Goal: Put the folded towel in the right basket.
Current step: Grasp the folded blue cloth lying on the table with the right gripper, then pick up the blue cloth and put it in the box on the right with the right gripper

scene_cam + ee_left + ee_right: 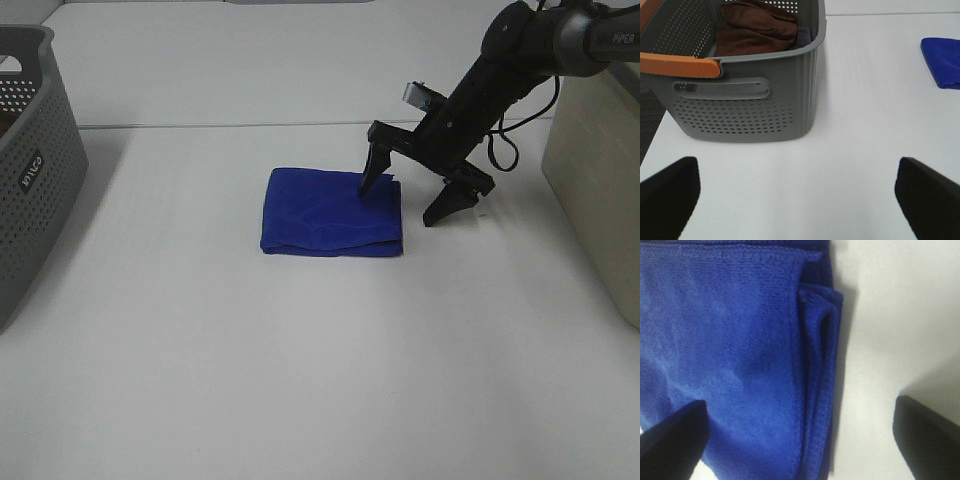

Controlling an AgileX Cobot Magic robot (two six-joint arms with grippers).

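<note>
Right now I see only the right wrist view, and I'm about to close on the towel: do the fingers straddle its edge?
Observer: Yes. In the exterior high view, one of the right gripper's fingers is over the blue towel near its far right corner, the other over the table.
Operator: Where is the right basket?
Observer: The beige basket stands right of the towel, at the picture's edge.
Operator: Is the left arm in the way?
Observer: No; the left gripper hangs open by the grey basket, apart from the towel.

Right basket [597, 190] cropped; towel [735, 360] overflows wrist view.
</note>
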